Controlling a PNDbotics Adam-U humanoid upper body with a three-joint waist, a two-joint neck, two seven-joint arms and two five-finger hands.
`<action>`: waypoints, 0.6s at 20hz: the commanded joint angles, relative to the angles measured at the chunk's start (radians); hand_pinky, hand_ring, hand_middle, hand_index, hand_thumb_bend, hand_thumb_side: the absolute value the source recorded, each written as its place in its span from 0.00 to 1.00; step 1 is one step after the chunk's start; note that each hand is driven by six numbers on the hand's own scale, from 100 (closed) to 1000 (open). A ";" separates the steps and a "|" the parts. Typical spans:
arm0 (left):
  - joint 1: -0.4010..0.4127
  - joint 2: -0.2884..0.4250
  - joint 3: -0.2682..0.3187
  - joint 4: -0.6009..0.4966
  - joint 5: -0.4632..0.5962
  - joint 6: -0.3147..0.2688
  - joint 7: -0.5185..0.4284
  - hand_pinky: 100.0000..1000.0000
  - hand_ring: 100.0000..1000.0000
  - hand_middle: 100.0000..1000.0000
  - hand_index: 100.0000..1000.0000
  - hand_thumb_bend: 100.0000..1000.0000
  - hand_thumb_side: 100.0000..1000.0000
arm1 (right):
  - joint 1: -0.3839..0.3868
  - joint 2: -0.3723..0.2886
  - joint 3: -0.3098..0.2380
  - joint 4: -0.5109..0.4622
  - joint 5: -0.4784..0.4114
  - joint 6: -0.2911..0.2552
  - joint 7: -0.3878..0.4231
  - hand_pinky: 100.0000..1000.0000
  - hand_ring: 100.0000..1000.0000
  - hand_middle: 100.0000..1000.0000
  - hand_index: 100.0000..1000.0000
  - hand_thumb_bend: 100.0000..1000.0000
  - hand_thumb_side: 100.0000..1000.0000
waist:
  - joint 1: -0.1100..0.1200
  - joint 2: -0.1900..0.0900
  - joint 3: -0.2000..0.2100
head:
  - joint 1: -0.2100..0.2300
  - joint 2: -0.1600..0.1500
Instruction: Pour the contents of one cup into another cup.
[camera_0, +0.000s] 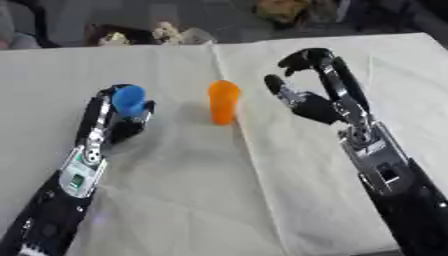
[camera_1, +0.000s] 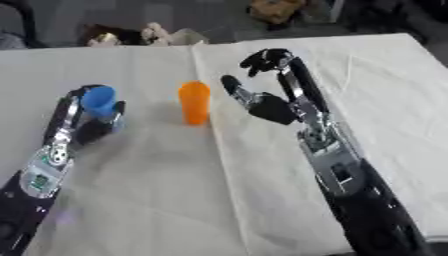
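Early in the pour, by the look of it: left hand curled round the blue cup, low over the left side of the worktop, cup upright and not yet tipped. Orange cup standing upright near the middle, just beside the fold in the white cloth, apart from both hands. Right hand spread open just to the right of the orange cup, thumb toward it, fingers arched above, holding nothing. Next, probably: close the right hand on the orange cup to steady it, or bring the blue cup across and tilt over its mouth. Plenty of bare cloth between the cups for that travel. Far edge close behind, with clutter beyond it; near edge mostly out of frame.
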 joint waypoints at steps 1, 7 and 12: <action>-0.003 0.011 0.007 -0.006 0.020 0.003 0.003 0.25 0.25 0.19 0.72 0.00 0.26 | -0.018 -0.004 -0.005 -0.015 -0.005 0.000 0.002 0.69 0.74 0.42 0.62 0.38 0.62 | -0.001 -0.013 0.001 | -0.002 -0.009; 0.016 0.020 0.014 -0.058 0.083 0.013 0.019 0.18 0.19 0.13 0.70 0.00 0.29 | -0.015 -0.004 -0.004 -0.007 -0.007 -0.001 0.002 0.69 0.74 0.42 0.61 0.38 0.62 | 0.001 -0.017 0.009 | -0.007 -0.008; 0.039 0.041 0.016 -0.169 0.153 0.021 0.020 0.18 0.19 0.14 0.69 0.00 0.32 | -0.015 0.002 0.000 0.030 -0.022 0.001 -0.001 0.69 0.74 0.42 0.61 0.38 0.62 | 0.005 -0.021 0.022 | -0.012 -0.007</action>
